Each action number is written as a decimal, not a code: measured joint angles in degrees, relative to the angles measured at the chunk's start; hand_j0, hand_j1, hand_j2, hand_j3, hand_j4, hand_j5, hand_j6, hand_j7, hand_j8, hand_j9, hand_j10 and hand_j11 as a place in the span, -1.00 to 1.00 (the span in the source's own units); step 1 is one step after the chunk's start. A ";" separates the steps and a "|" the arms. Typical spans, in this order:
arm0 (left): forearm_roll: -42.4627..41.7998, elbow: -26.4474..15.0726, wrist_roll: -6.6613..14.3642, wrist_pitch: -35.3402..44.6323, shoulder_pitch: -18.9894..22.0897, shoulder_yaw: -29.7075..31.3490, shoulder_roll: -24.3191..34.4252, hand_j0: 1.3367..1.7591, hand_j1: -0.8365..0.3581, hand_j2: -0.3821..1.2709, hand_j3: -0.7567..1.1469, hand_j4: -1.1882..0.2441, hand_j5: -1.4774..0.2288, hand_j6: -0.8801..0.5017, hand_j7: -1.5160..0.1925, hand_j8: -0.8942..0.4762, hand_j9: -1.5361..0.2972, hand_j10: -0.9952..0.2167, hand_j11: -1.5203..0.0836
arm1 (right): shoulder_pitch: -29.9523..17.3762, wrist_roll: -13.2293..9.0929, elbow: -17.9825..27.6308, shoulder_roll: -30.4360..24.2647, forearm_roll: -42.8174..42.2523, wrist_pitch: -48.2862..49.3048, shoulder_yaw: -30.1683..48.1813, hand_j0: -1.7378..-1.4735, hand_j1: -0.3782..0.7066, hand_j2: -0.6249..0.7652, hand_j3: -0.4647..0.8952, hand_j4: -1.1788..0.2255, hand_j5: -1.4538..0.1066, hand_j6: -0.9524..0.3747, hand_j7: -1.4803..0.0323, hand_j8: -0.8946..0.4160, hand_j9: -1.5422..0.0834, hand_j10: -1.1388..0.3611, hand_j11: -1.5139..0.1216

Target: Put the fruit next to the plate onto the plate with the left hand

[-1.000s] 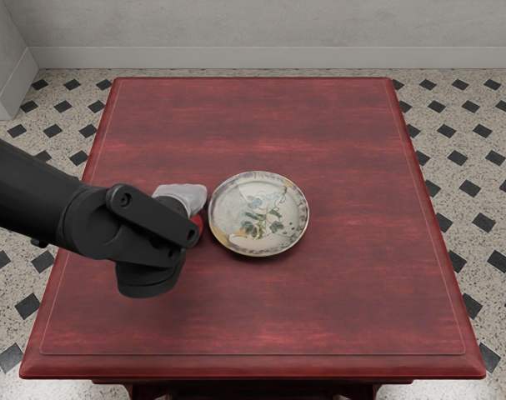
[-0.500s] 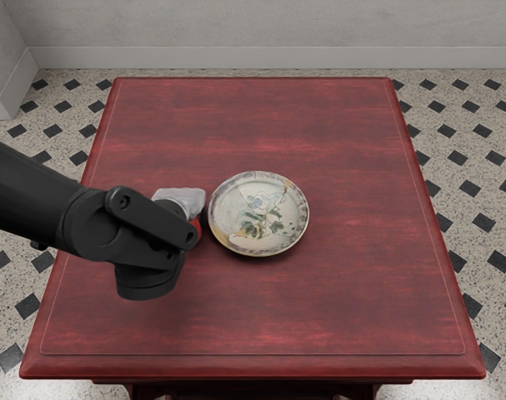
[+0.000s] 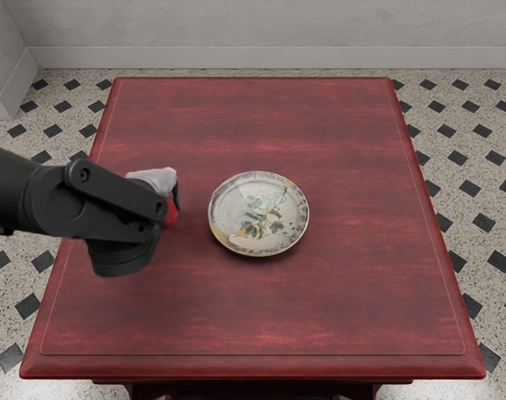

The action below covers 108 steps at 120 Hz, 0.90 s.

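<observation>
— Head view, nearest first: bare bench [image 3: 253, 333] at the front edge, then the dark left forearm [image 3: 52, 204] reaching in from the left.
— And the robot hand [image 3: 155, 183]?
— Grey, mostly masked by its own wrist. Seemingly curled around the red fruit [image 3: 171, 215], seen only as a sliver below the fingers.
— Lifted or resting?
— Cannot tell from above. Near the plate [image 3: 258, 212] on its left, apart from it, not yet on it.
— Why gripped so?
— Probably wrapped from above to stop a round thing rolling out. Lying flat and face up mid-bench, an easy target. Calls for a rightward carry, then a gentle release over the centre.
— Farther back?
— More bench, then checkered floor [image 3: 469, 108].
</observation>
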 joint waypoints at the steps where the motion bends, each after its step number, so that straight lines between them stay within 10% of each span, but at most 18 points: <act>1: -0.01 0.00 -0.01 -0.02 -0.06 0.01 0.18 0.49 -0.07 -0.19 -0.20 -0.16 -0.36 -0.25 -0.32 -0.27 -0.35 -0.50 -0.27 | 0.00 0.00 0.00 0.00 0.00 0.00 0.00 -0.40 -0.91 -0.11 -0.32 0.66 0.84 0.41 0.93 0.34 0.87 0.50 0.83; 59: -0.09 0.08 -0.05 -0.15 -6.60 -10.53 -4.17 0.49 -0.09 -0.17 -0.20 -0.12 -0.41 -0.21 -0.36 -0.23 -0.36 -0.50 -0.30 | -0.01 0.00 0.00 0.00 0.00 0.00 0.00 -0.40 -0.91 -0.11 -0.32 0.66 0.84 0.41 0.93 0.34 0.87 0.50 0.83; 108: 0.26 2.08 -0.01 -0.07 -3.62 -13.98 -8.04 0.49 -0.14 -0.07 -0.20 -0.12 -0.42 -0.20 -0.35 -0.23 -0.37 -0.49 -0.30 | 0.00 0.00 0.00 0.00 0.00 0.00 0.00 -0.40 -0.91 -0.11 -0.32 0.66 0.84 0.41 0.93 0.34 0.87 0.50 0.83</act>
